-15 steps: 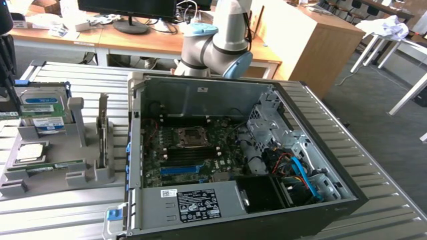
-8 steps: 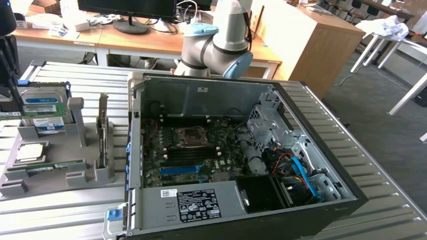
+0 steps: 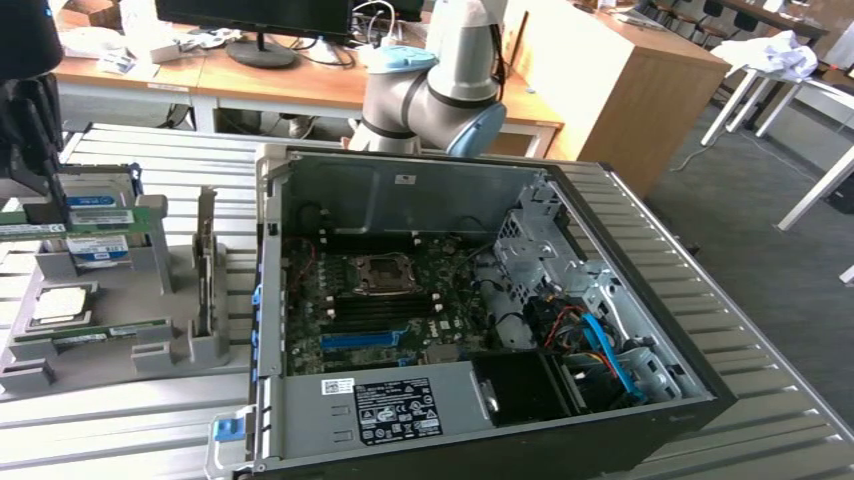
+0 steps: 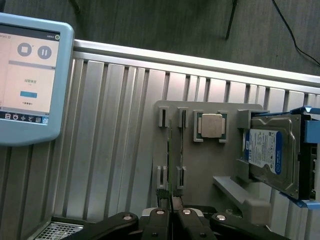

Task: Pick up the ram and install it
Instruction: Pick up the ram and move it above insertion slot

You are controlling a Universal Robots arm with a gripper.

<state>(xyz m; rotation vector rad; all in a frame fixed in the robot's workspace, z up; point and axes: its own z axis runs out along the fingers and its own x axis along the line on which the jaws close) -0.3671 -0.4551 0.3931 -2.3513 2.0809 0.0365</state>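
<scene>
The ram [image 3: 91, 229] is a thin green stick held level above the grey fixture [image 3: 160, 352] at the exterior view's left, in front of the hard drive. My gripper [image 3: 51, 207] hangs over it, shut on the ram. In the wrist view the ram [image 4: 170, 160] shows edge-on as a thin line running out from between my fingers, with my gripper [image 4: 170, 219] closed around it high over the fixture [image 4: 210, 167]. The open computer case [image 3: 400, 195] lies to the exterior view's right, its motherboard memory slots [image 3: 380, 308] facing up.
A second green stick [image 3: 100, 331] rests in the fixture. The square silver processor [image 3: 60, 303] [image 4: 210, 125] and the hard drive with a blue-white label [image 3: 100, 251] [image 4: 270, 152] also sit there. A pendant screen [image 4: 30, 75] lies on the ribbed table. The arm's elbow [image 3: 427, 95] stands behind the case.
</scene>
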